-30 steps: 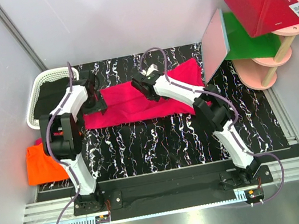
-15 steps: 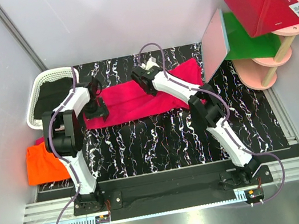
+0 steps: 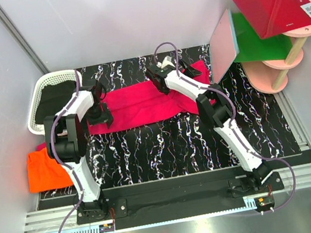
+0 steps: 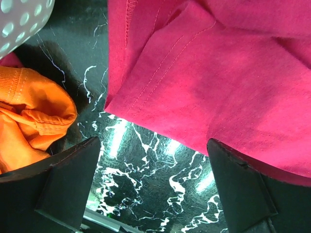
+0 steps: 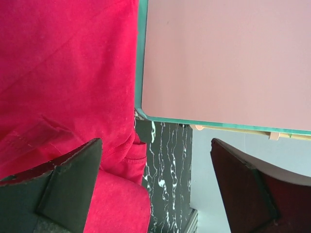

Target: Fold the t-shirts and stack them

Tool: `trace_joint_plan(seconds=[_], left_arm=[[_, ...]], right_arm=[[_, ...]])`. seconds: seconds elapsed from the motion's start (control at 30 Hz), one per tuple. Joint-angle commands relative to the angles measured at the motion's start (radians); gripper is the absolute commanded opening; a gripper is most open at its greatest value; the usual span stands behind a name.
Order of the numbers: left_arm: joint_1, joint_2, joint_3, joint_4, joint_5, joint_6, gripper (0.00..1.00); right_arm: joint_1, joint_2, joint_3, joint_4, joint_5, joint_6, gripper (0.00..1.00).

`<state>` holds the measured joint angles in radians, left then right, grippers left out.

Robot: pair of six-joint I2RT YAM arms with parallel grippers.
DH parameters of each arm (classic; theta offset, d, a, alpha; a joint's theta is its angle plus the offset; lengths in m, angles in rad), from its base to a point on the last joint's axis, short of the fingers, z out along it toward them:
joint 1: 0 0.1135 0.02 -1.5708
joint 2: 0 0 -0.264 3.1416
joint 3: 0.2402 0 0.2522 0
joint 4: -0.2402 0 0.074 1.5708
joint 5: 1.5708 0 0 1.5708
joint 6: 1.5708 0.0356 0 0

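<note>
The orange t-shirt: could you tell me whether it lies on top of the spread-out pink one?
No, the orange t-shirt lies at the left edge of the table, apart from the pink t-shirt spread across the middle.

T-shirts: a pink t-shirt (image 3: pixel 135 105) toward twelve o'clock, an orange t-shirt (image 3: pixel 43 169) and another pink one at nine. One white basket (image 3: pixel 33 105) at ten. Three flat panels (image 3: pixel 274 2) at two o'clock
</note>
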<state>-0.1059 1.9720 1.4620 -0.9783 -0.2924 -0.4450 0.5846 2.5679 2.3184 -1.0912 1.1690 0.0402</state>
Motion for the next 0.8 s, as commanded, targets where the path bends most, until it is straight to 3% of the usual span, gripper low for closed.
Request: trace_joint_plan(seconds=[0.0, 0.17, 0.3, 0.4, 0.6, 0.77], left_arm=[[-0.009, -0.082, 0.015, -0.014, 0.001, 0.008, 0.97], [-0.021, -0.12, -0.006, -0.013, 0.021, 0.011, 0.97], [-0.043, -0.128, -0.031, -0.002, 0.021, 0.017, 0.97], [-0.049, -0.131, -0.054, 0.007, 0.025, 0.022, 0.97], [-0.058, -0.145, -0.104, 0.03, 0.044, 0.028, 0.97], [-0.061, -0.157, -0.135, 0.046, 0.059, 0.031, 0.97]], right_arm=[[0.009, -0.161, -0.051, 0.004, 0.006, 0.059, 1.0], [0.003, -0.317, -0.218, 0.007, -0.08, 0.112, 1.0], [-0.028, -0.478, -0.323, 0.089, -0.446, 0.147, 0.99], [-0.049, -0.556, -0.382, 0.157, -0.601, 0.173, 0.97], [-0.081, -0.633, -0.488, 0.258, -0.882, 0.257, 0.9], [-0.117, -0.624, -0.599, 0.321, -1.002, 0.374, 0.84]])
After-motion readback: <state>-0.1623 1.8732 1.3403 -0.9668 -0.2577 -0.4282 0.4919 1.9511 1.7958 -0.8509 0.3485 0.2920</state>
